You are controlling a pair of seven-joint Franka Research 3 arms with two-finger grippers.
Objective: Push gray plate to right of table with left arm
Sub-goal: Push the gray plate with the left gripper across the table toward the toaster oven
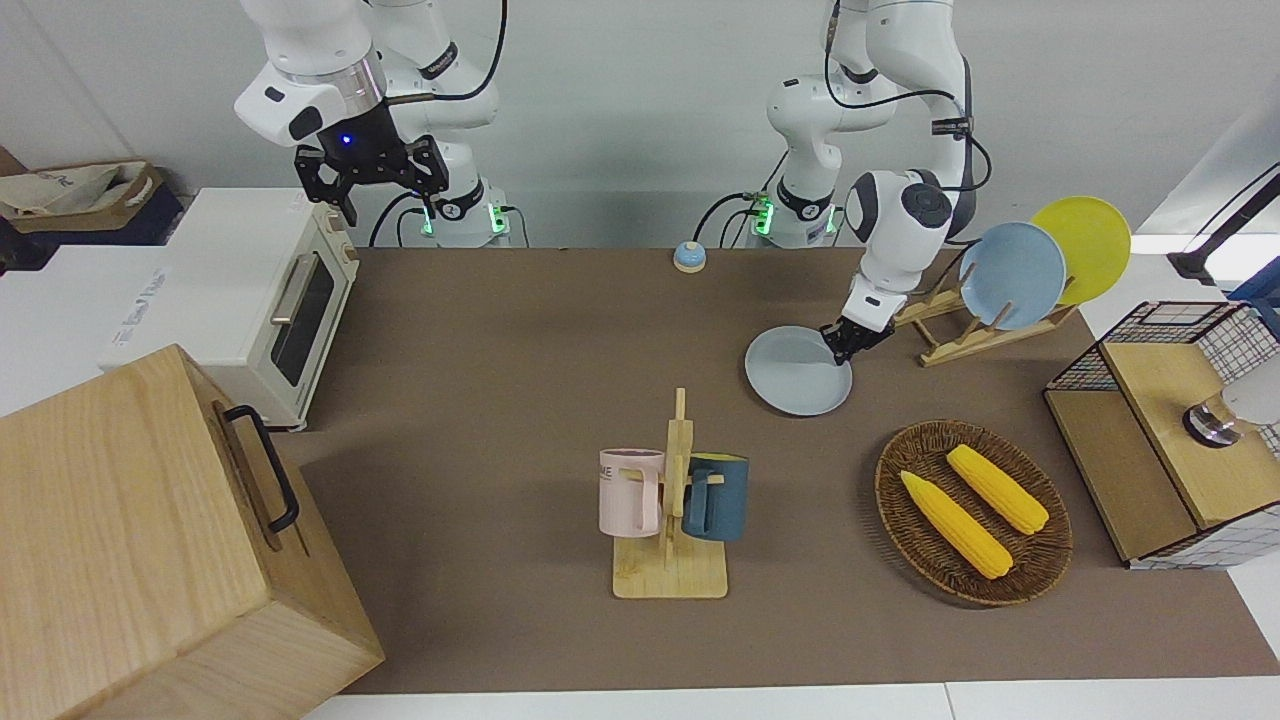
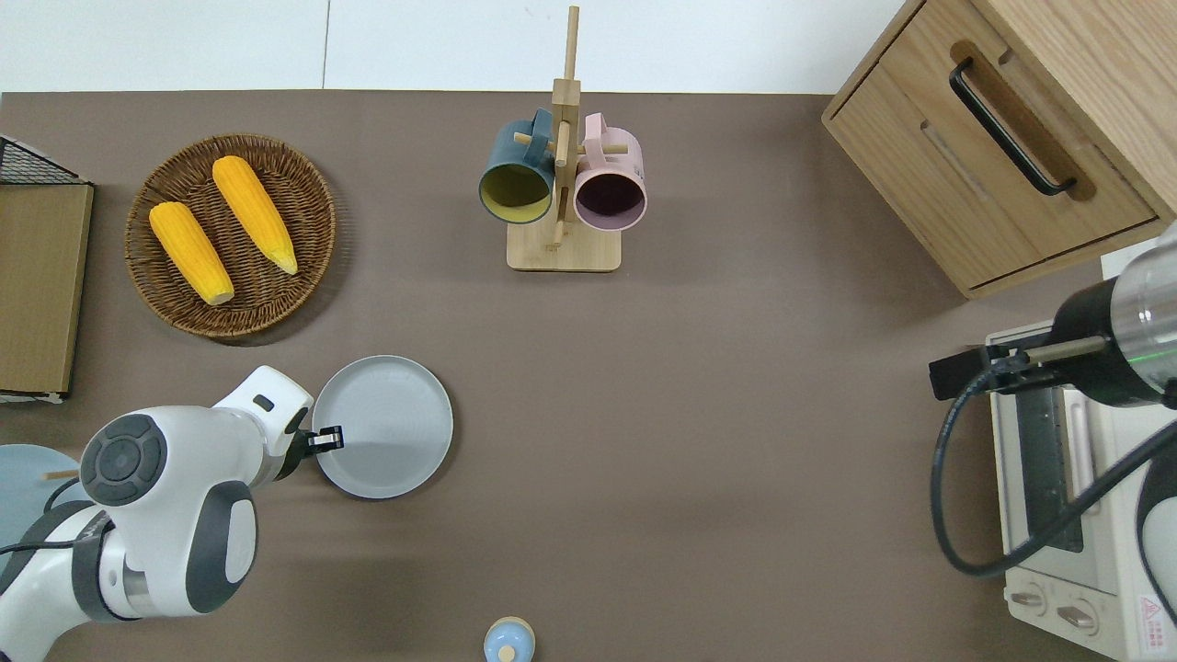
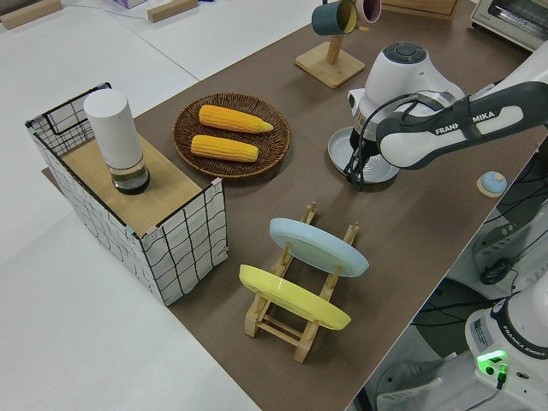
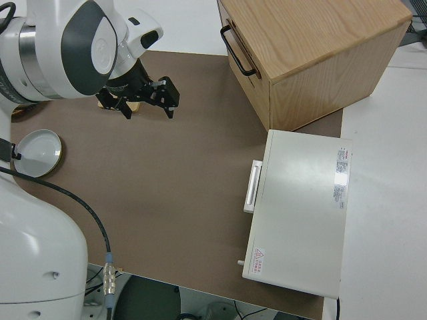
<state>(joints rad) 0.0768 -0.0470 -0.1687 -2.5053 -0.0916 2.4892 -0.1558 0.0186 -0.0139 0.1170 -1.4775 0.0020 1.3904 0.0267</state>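
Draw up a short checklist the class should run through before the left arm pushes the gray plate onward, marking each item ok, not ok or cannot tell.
1. Left gripper at the gray plate rim, on the left arm's end side: ok.
2. Plate flat on the table: ok.
3. Path toward the right arm's end free of things: ok.
4. Mug rack farther from the robots than that path: ok.
5. Right arm parked: ok.
6. Fingers shut: cannot tell.
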